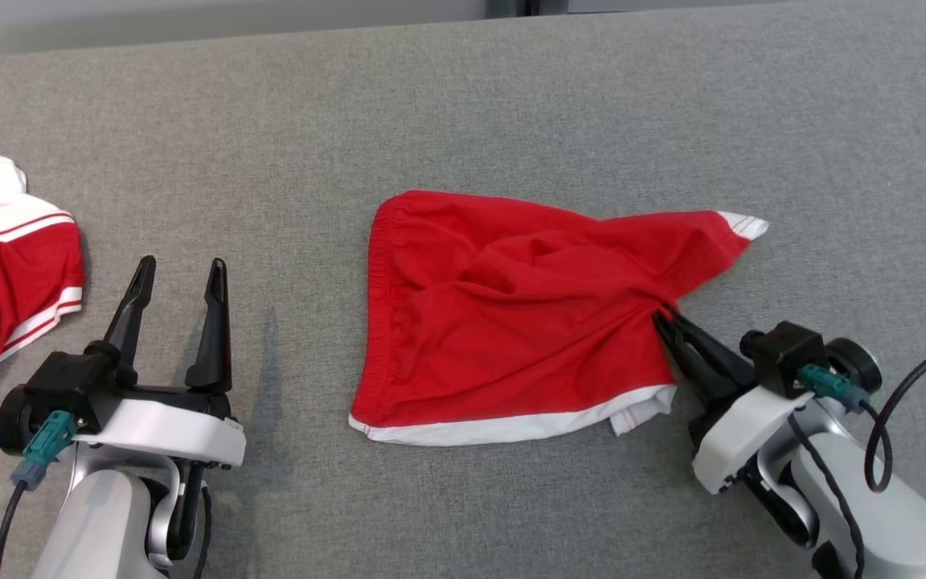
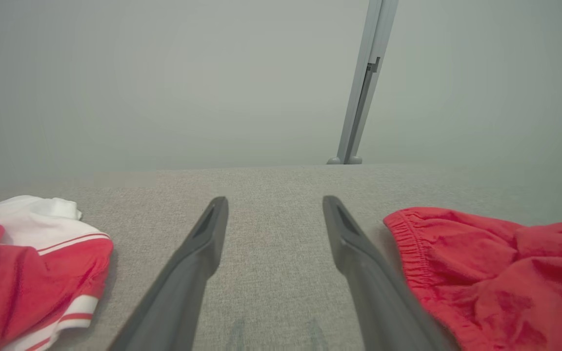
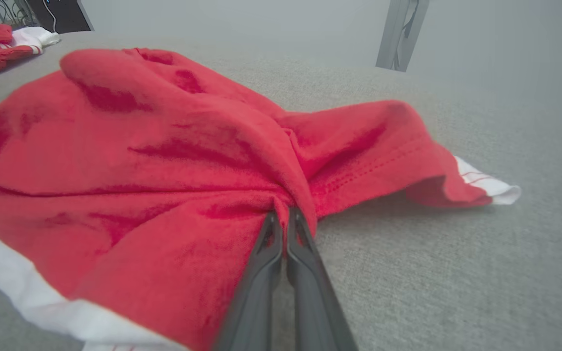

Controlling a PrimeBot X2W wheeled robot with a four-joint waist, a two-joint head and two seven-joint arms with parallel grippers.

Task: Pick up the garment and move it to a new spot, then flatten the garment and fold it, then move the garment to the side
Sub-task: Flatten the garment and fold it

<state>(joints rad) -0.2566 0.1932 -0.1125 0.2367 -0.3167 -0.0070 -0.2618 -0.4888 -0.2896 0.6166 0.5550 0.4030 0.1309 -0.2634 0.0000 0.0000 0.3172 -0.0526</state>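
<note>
- The red shorts (image 1: pixel 511 322) lie crumpled in the middle of the grey desk (image 1: pixel 463 112), with the waistband to the left and the white hem toward the robot.
- The right pincer (image 1: pixel 661 318) is pressed together on a fold at the shorts' right edge, where the cloth bunches into creases.
- The left pincer (image 1: pixel 181 264) is spread wide and holds nothing, left of the shorts.
- Another red and white garment (image 1: pixel 5 273) lies at the desk's left edge, well apart.

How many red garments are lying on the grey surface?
2. The centre garment lies crumpled mid-surface, its right edge pinched by the right end effector. The second garment lies at the far left, partly out of frame.
</note>
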